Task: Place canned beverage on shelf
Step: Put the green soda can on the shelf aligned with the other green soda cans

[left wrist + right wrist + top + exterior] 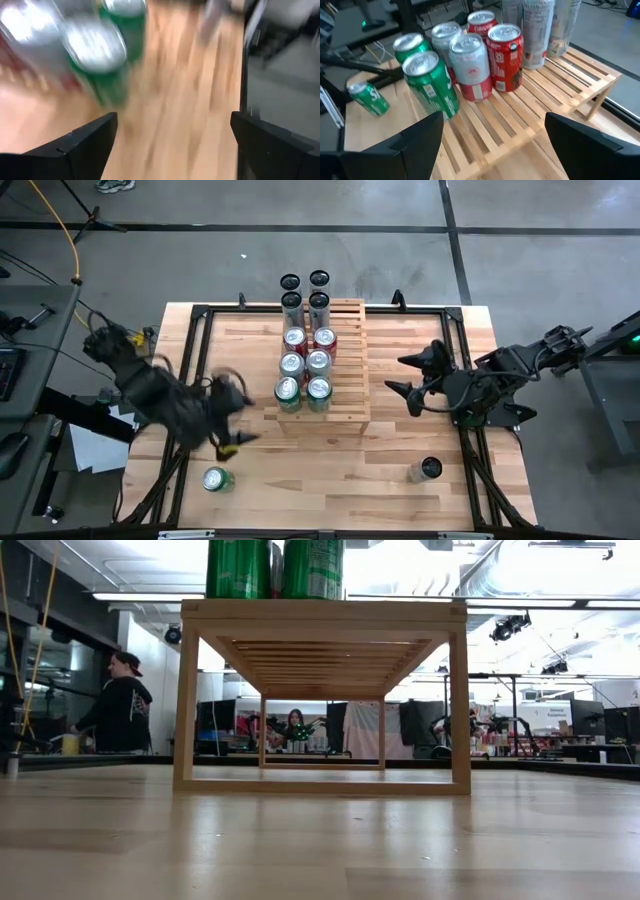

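The shelf (340,365) stands near the middle of the table (440,430), toward its far edge. It carries two columns of cans: two green cans (303,392) at the near end, a silver pair behind them, then two red cans (325,340), then tall slim dark-topped cans (319,305) at the far end. The farthest tall pair stands on the shelf, at its far end.

The right hand (408,375) hovers beside the shelf's right side, fingers spread wide, nothing between them. In the right wrist view the two dark fingers (415,145) frame the slats, with the green cans (427,85), a silver can (470,67) and a red can (505,57) upright in front.

The left hand (235,410) is over the table just left of the shelf's near corner, motion-blurred in the overhead view. Its fingers (82,150) stand wide apart and empty; the left wrist view shows blurred green cans (100,60) ahead of it.

A green can (216,479) stands upright near the table's front left. A dark-topped can (428,470) stands near the front right, well apart from the shelf.

The low view shows the shelf's frame (320,610) with green cans (275,568) on top (labels cropped). A person (118,705) stands in the room behind.
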Robot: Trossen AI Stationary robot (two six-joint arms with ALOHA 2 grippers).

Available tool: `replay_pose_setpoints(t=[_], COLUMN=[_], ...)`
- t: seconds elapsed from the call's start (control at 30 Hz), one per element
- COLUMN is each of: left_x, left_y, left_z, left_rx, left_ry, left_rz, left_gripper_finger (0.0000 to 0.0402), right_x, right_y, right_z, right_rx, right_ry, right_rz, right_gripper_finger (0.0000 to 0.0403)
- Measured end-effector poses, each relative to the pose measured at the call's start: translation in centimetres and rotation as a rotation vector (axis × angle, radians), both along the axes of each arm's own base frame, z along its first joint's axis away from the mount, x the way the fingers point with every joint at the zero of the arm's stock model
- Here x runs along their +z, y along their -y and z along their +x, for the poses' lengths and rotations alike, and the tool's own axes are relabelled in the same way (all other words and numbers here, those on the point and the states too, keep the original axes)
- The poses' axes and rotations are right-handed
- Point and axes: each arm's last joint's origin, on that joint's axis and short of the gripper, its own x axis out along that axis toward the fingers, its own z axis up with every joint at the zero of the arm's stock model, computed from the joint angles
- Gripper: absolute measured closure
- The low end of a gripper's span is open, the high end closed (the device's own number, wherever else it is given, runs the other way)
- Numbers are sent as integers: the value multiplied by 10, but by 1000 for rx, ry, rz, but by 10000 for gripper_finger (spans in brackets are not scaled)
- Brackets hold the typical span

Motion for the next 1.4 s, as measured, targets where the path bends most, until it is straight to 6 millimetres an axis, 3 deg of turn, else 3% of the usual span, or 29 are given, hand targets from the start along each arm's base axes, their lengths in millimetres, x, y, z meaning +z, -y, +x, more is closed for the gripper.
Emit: replay_pose_setpoints(t=[0.2,0.4,0.57,0.87,1.4], left_x=[-21,-49,-62,-109,-165], left_y=[50,103,127,123,113], left_z=[6,-5,-22,-36,-43], left_rx=[-46,-75,-69,-46,-48], left_ry=[-396,-517,-561,-651,-735], left_rz=[-52,-98,-109,12,20], left_gripper_finger=[23,23,23,23,23], right_x=[-5,-7,-9,-9,-9], right_y=[1,2,2,2,2], right_z=[-3,-5,-6,-6,-6], right_rx=[22,22,22,21,15], right_ry=[-63,-101,-117,-120,-117], right_rz=[-11,-29,-37,-37,-31], right_gripper_finger=[68,68,68,68,68])
